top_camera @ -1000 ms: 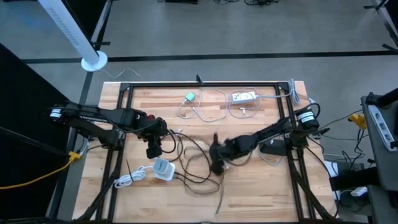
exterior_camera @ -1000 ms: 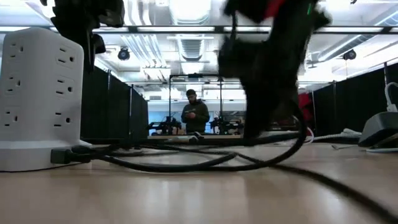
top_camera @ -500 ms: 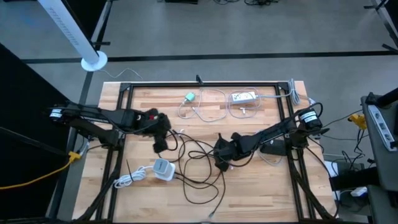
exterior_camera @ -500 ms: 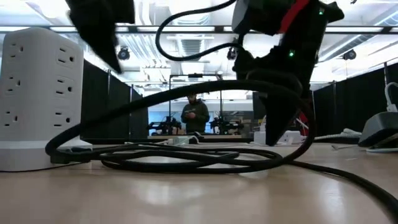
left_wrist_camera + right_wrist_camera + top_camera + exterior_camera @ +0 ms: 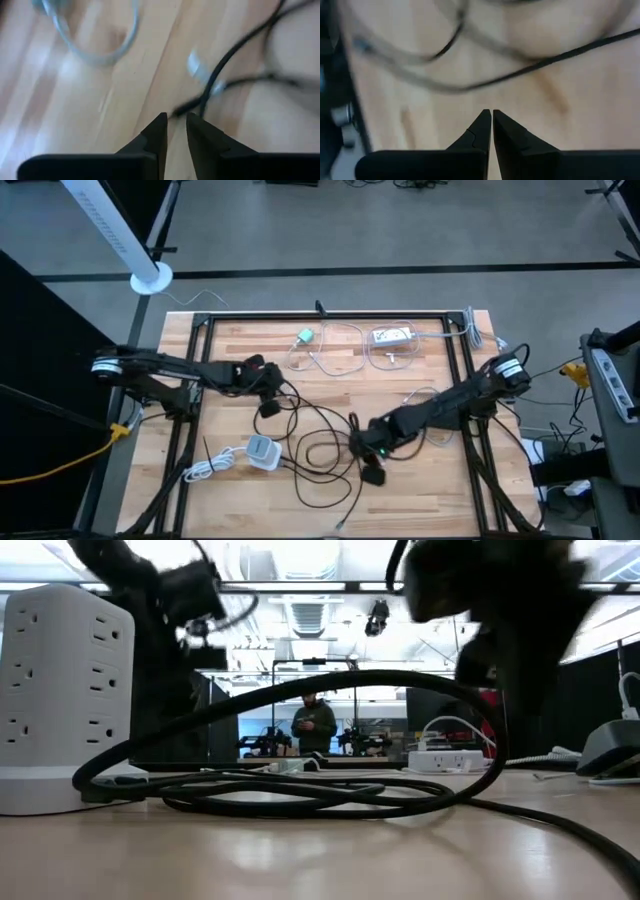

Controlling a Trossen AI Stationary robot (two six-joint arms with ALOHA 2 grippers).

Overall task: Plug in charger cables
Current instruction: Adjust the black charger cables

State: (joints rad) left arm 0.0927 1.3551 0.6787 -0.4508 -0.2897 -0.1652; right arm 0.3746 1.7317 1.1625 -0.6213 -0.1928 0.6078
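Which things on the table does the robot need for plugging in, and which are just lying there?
Needed: the black cable, the white power tower, the left gripper, the right gripper.

Just lying there: the white power strip, the green plug.

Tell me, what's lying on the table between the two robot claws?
From above, loops of the black cable lie on the wood between the left gripper and right gripper.

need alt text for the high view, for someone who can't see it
Overhead view of a wooden table with two dark robot arms reaching toward a tangle of black cable at its centre. The left gripper is above the tangle's left side, the right gripper at its right. A white adapter lies nearby.
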